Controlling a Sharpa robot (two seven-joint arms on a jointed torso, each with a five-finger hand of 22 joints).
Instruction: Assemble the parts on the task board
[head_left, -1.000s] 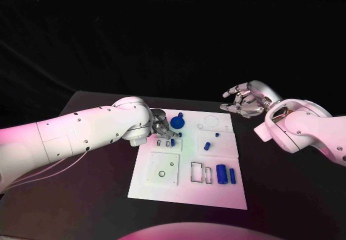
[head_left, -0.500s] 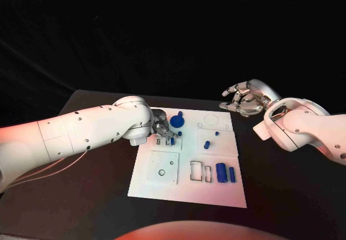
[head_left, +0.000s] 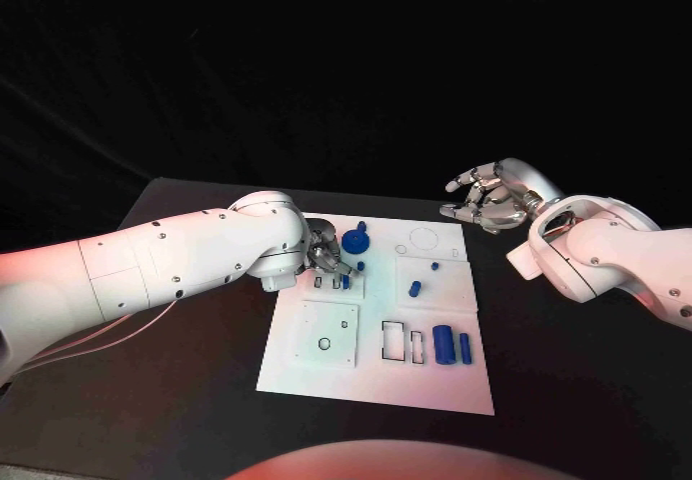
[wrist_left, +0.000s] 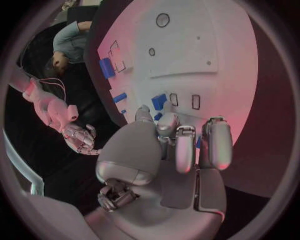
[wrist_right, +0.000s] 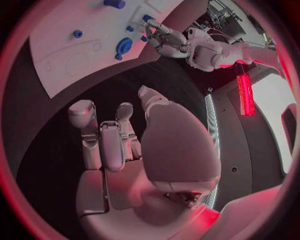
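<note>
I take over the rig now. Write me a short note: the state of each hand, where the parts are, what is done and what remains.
Left hand: over the task board, fingers at a small blue part; a grip cannot be confirmed.
Right hand: above the table beyond the board's far right corner, fingers curled, holding nothing.
Parts: round blue part at the far edge, two blue blocks lying near the right edge.
Left: most parts still look unassembled.

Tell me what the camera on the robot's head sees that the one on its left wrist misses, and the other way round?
Head view alone: the round blue part. Left wrist view alone: the left hand's fingers up close, curled over small blue parts. Both: the white task board, its empty rectangular slots and the left hand.
</note>
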